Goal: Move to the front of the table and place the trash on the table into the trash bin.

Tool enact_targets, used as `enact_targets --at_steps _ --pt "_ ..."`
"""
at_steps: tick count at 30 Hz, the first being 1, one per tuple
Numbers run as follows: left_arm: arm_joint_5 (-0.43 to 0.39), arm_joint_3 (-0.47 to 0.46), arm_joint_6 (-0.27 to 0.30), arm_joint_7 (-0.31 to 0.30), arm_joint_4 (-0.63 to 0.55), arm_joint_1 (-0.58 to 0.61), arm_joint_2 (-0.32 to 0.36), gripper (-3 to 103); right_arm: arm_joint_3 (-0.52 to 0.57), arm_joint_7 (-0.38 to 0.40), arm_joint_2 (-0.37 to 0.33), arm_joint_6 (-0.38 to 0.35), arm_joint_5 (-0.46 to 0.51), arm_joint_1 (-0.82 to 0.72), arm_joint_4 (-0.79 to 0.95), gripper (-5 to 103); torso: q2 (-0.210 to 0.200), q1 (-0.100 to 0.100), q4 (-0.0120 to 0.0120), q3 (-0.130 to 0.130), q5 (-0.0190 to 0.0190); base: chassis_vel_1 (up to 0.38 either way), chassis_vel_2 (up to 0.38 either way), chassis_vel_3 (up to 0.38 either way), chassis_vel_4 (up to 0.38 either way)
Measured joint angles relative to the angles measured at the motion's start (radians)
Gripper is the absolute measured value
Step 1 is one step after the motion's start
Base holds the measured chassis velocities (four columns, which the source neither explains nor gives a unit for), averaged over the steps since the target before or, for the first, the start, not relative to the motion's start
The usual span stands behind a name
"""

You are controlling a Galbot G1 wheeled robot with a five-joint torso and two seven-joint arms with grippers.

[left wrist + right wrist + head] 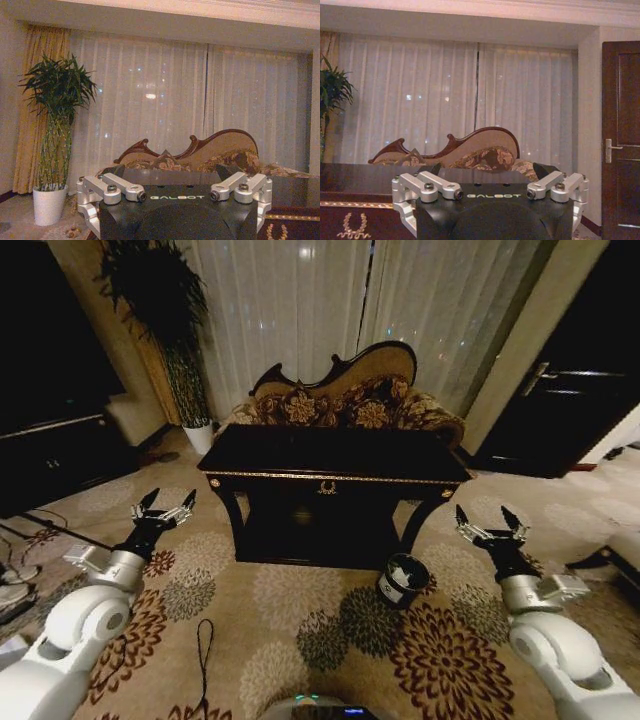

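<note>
- The left end effector point(167, 501) is raised over the patterned carpet point(300, 640), fingers spread wide apart and holding nothing.
- The right end effector point(489, 521) is raised likewise on the other side, fingers spread wide and empty.
- The surface point(335, 453), dark and glossy with gold trim, stands ahead of both end effectors and between them, nearer the left one's inner side; neither touches it.
- The trash bin point(402, 579), a small black bucket with a white label, sits on the carpet by the surface's front right leg, closer to the right end effector than to the left, inward of it and apart from it.
- The trash cannot be made out on the dark top.
- Beyond the surface is a floral sofa point(345, 395); a potted plant point(56, 145) stands ahead of the left end effector, to its outer side.
</note>
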Motion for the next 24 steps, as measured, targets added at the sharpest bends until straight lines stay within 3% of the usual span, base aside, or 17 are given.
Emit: enact_targets --at_steps 24 --pt "0.000 0.000 0.000 0.000 0.000 0.000 0.000 100 0.000 0.000 0.000 0.000 0.000 0.000 0.000 100 0.000 0.000 0.0001 0.000 0.0000 0.160 -0.157 -0.165 0.161"
